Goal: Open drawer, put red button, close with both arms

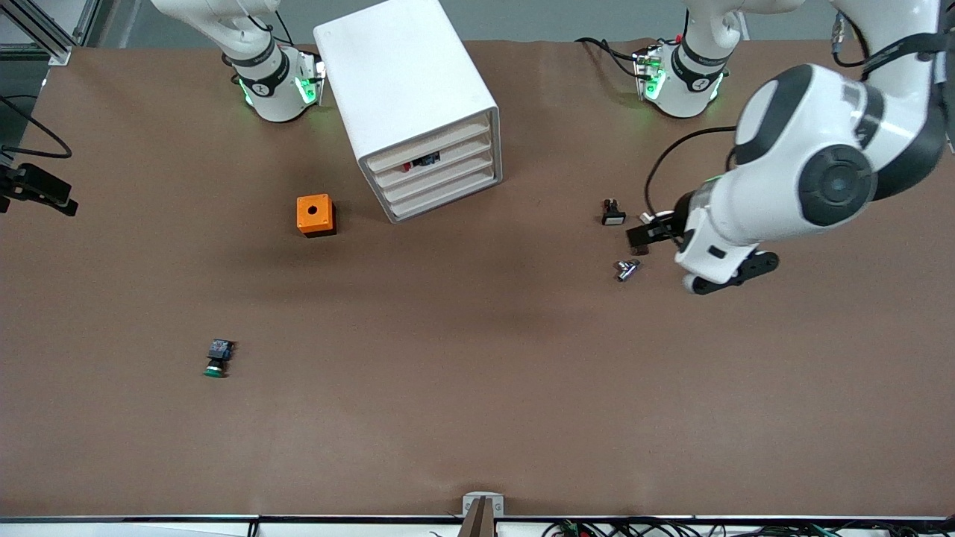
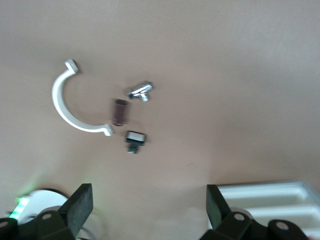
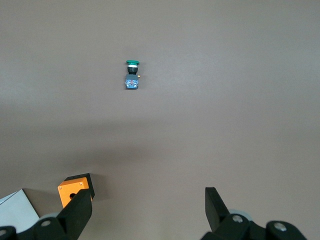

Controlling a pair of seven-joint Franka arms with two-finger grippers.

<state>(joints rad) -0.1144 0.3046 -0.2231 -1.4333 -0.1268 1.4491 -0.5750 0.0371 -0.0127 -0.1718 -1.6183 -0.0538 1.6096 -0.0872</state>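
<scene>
Hovering left end effector (image 2: 145,212) spread over small parts, right end effector (image 3: 145,212) spread above table (image 1: 477,388).

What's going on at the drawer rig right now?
Nothing is held: both claws are open. The left claw hangs over a cluster of small parts toward the left arm's end of the table. The right claw is up over the table by the orange box, with the green button in its view. The red button shows inside the cabinet, in the second drawer from the top, which looks pushed in.
</scene>
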